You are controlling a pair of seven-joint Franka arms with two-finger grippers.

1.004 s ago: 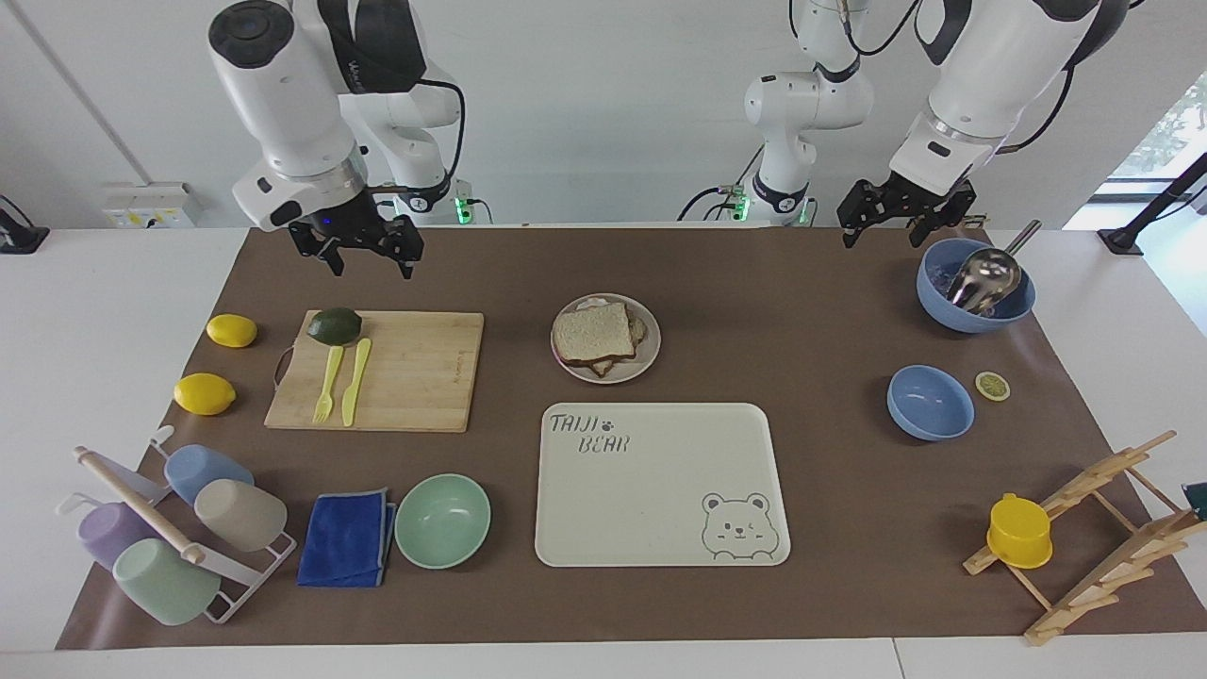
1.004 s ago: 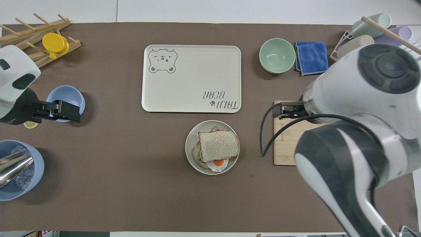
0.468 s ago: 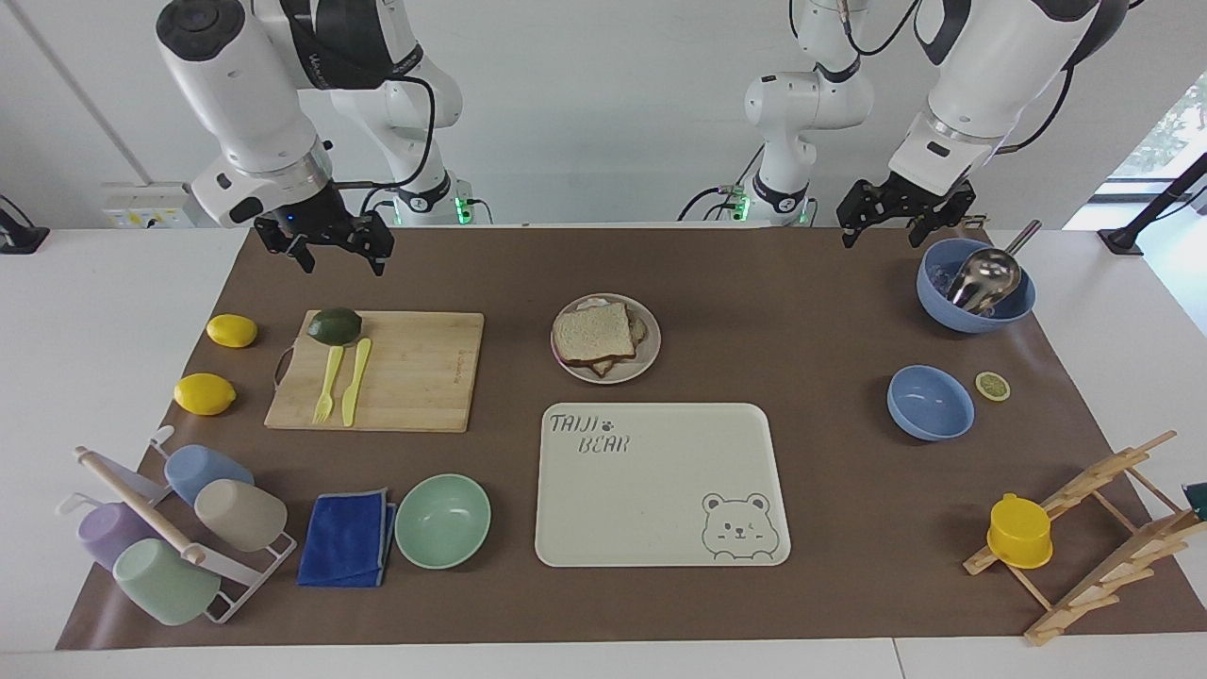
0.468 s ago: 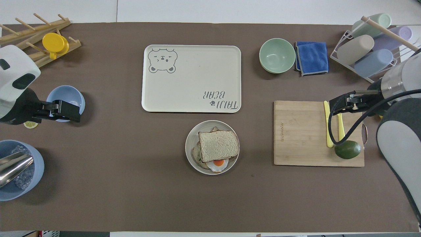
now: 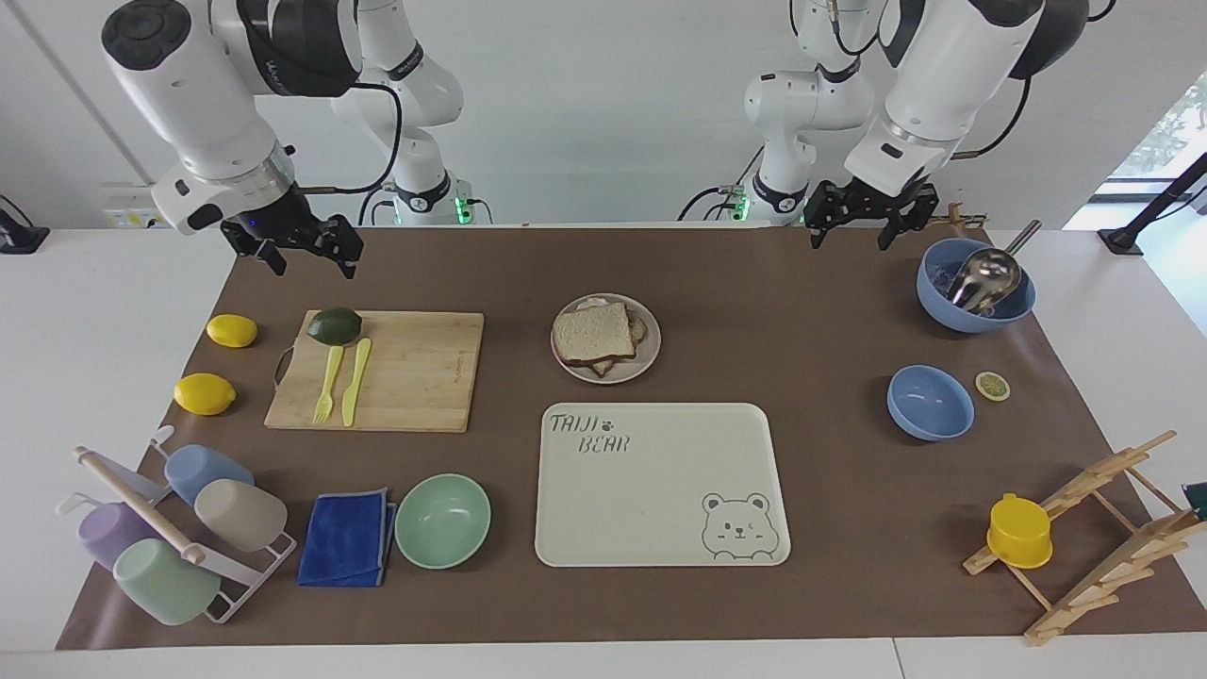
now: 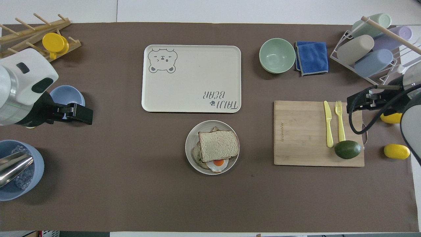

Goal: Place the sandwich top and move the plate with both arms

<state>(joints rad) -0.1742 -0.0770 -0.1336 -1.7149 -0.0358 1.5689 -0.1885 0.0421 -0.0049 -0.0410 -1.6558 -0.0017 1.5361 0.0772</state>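
Bread first: your right gripper (image 5: 302,256) hangs over the mat near the cutting board (image 5: 415,370), fingers spread, holding nothing. The sandwich top (image 5: 593,333), plain wholemeal with brown crust, lies on the egg stack in the beige-grey plate (image 5: 650,354), just nearer the robots than the tray (image 5: 660,528). Your left gripper (image 5: 853,227) hangs open and empty beside the scoop bowl (image 5: 943,311).

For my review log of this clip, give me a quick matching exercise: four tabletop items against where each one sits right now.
Things:
1. plain square bread slice
2. dark green avocado
3. shiny metal scoop
4. round yellow cup

Places:
A. on the wooden peg rack
B. on the bamboo cutting board
C. on the stack in the small round beige plate
D. in the large blue bowl

Pairs: 1-C, 2-B, 3-D, 4-A
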